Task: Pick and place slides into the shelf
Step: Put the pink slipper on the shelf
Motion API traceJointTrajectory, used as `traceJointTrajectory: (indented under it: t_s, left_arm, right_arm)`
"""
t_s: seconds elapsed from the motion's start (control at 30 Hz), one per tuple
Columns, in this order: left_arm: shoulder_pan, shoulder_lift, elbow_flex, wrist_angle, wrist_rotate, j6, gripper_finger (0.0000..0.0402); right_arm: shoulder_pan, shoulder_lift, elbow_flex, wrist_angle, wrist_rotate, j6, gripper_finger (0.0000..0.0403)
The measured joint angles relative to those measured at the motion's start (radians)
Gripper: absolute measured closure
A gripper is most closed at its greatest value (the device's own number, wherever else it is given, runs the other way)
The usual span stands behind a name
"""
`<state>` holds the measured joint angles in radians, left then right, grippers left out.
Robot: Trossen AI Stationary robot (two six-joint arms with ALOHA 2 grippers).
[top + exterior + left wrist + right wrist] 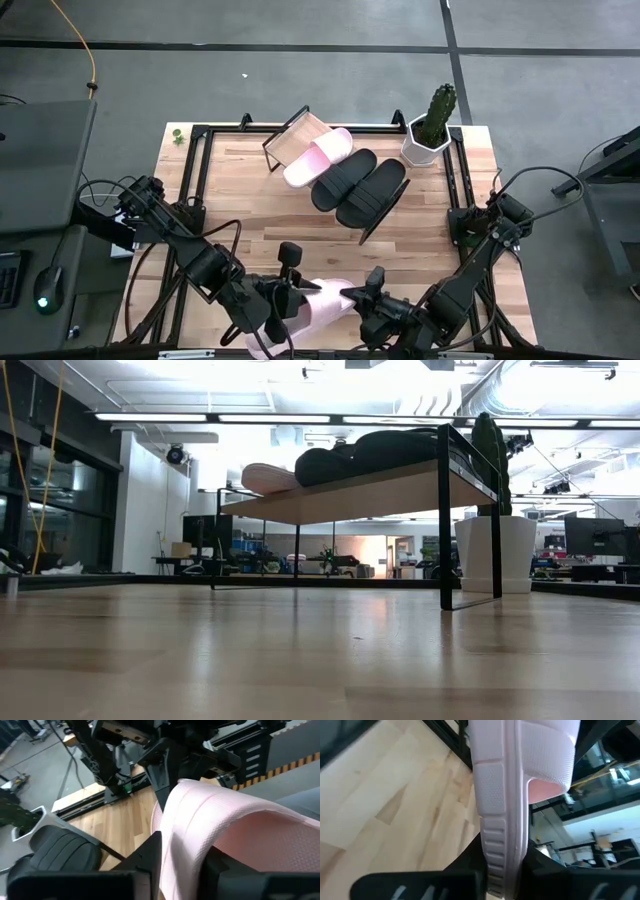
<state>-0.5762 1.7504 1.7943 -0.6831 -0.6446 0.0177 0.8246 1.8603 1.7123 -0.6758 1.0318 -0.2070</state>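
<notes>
Wooden table point(240, 190), pink slide point(318, 303) lying crosswise, between claws

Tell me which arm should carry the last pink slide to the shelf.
Probably right. The right gripper is clamped on the pink slide's sole edge, while the left gripper only straddles its strap. The shelf's free space looks reachable by either.
</notes>
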Motion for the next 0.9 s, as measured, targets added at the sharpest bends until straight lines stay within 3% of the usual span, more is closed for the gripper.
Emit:
traceJointTrajectory:
  t_s: [0.23, 0.47, 0.9]
  left_arm:
    - [0.000, -0.026, 0.001, -0.039, -0.122, -0.003, 0.0278]
    - [0.002, -0.104, 0.000, -0.069, -0.138, -0.017, 0.0233]
    - [0.000, -0.236, 0.001, -0.216, -0.111, 0.001, 0.0222]
  right_arm:
    - [-0.006, 0.000, 0.000, -0.029, 0.093, -0.028, 0.0374]
    - [-0.046, -0.001, 0.001, -0.044, 0.112, -0.057, 0.0374]
    - [-0.184, -0.107, 0.000, -0.133, 0.052, -0.110, 0.0373]
